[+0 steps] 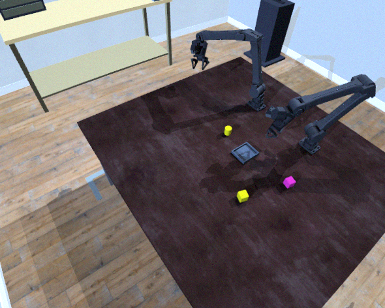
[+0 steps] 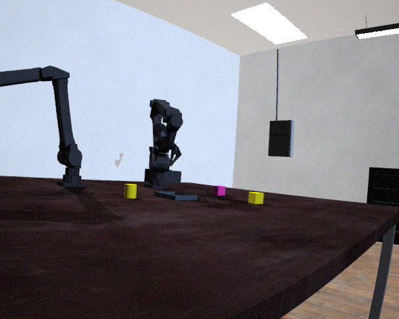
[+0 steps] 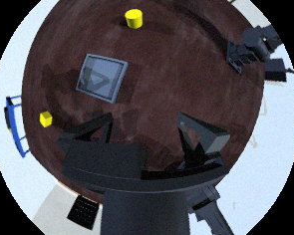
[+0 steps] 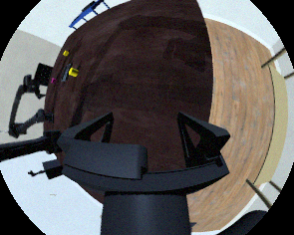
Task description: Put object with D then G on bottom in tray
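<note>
Three Candidates, Tray Unfilled, Letters Out of Sight

The dark brown table (image 1: 202, 238) (image 2: 158, 274) (image 3: 179, 75) (image 4: 140, 75), streaked and mottled, carries everything. The left arm (image 1: 335, 94) (image 2: 156, 128) (image 3: 145, 214) (image 4: 13, 110) and right arm (image 1: 256, 59) (image 2: 64, 109) (image 3: 254, 45) (image 4: 145, 214) are dark and boxy. The left fingers (image 1: 273, 133) (image 2: 176, 155) are wide open near the tray; the right fingers (image 1: 204, 62), also spread wide, hang well apart from the objects. Neither set holds anything.

The shallow square tray (image 1: 251, 158) (image 2: 184, 197) (image 3: 121, 82) (image 4: 66, 74) is blue-grey with a low raised rim, and no object lies in it. Near it stands a smooth yellow cylinder (image 1: 228, 130) (image 2: 130, 191) (image 3: 134, 19) (image 4: 74, 72), upright. The plain-faced yellow cube (image 1: 242, 196) (image 2: 255, 197) (image 3: 46, 119) (image 4: 66, 53) and magenta cube (image 1: 289, 182) (image 2: 219, 190) (image 4: 53, 80) sit apart.

The D-G object should be among these three on the table, but which cannot be told: their bottoms are hidden. Guessing could put the wrong one in the tray; a glimpse upside down could confuse letter order. The cylinder could slip or roll if gripped off-centre, and a low release over the rim could leave any piece tilted.
</note>
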`<state>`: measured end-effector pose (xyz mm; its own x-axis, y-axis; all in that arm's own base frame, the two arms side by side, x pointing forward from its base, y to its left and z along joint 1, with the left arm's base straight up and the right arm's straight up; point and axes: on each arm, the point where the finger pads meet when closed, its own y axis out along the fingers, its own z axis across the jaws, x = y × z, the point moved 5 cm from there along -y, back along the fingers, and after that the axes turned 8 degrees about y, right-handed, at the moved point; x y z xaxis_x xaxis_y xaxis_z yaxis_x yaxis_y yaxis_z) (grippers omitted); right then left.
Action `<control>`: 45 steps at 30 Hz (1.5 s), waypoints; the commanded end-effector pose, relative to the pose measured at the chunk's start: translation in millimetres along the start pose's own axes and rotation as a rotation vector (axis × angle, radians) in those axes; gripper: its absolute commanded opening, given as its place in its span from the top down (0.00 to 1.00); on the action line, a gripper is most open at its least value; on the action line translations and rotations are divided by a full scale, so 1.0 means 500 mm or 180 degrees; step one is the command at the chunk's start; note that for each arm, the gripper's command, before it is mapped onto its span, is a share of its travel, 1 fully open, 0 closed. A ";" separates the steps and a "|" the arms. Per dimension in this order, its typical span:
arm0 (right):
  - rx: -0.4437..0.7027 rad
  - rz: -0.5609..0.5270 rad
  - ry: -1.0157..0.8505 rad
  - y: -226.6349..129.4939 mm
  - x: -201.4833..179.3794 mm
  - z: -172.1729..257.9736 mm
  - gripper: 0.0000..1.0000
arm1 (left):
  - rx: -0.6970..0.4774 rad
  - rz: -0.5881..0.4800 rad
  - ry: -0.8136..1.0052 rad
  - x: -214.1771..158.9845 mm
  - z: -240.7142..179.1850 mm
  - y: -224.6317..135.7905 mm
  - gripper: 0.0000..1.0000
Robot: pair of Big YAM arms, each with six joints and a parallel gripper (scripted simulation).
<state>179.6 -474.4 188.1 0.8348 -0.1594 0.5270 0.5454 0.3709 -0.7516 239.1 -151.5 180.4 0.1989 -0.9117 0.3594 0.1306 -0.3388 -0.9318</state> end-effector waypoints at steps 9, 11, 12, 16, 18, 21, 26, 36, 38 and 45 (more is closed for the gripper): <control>-0.0040 -0.0011 -0.0038 -0.012 0.009 0.003 0.00 | 0.0047 -0.0047 0.0015 0.010 0.007 -0.010 0.00; -0.0040 -0.0011 -0.0038 -0.012 0.009 0.003 0.00 | 0.0047 -0.0047 0.0015 0.010 0.007 -0.010 0.00; -0.0040 -0.0011 -0.0038 -0.012 0.009 0.003 0.00 | 0.0047 -0.0047 0.0015 0.010 0.007 -0.010 0.00; -0.0040 -0.0011 -0.0038 -0.012 0.009 0.003 0.00 | 0.0047 -0.0047 0.0015 0.010 0.007 -0.010 0.00; -0.0040 -0.0011 -0.0038 -0.012 0.009 0.003 0.00 | 0.0047 -0.0047 0.0015 0.010 0.007 -0.010 0.00; -0.0054 0.0045 0.0003 0.015 0.033 0.024 0.00 | 0.0189 -0.0088 -0.0115 0.018 0.045 -0.018 0.30; -0.0126 0.0236 -0.0178 0.107 0.114 0.065 0.00 | 0.0587 0.0008 -0.0465 -0.008 0.142 -0.028 0.30; -0.0256 0.0470 -0.0615 0.268 0.232 0.169 0.00 | 0.1060 0.0505 -0.1247 -0.134 0.282 -0.044 0.30; -0.0295 0.0503 -0.0734 0.309 0.260 0.204 0.00 | 0.1126 0.0664 -0.1453 -0.175 0.306 -0.049 0.30; -0.0414 0.0522 -0.1159 0.448 0.338 0.350 0.00 | 0.1149 0.1143 -0.2296 -0.344 0.370 -0.065 0.30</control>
<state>376.8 -315.2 161.8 0.8651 0.1869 0.4655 0.3935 0.3225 -0.8609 334.3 1.2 146.0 0.7118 -0.6942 0.1073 0.2248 0.0803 -0.9711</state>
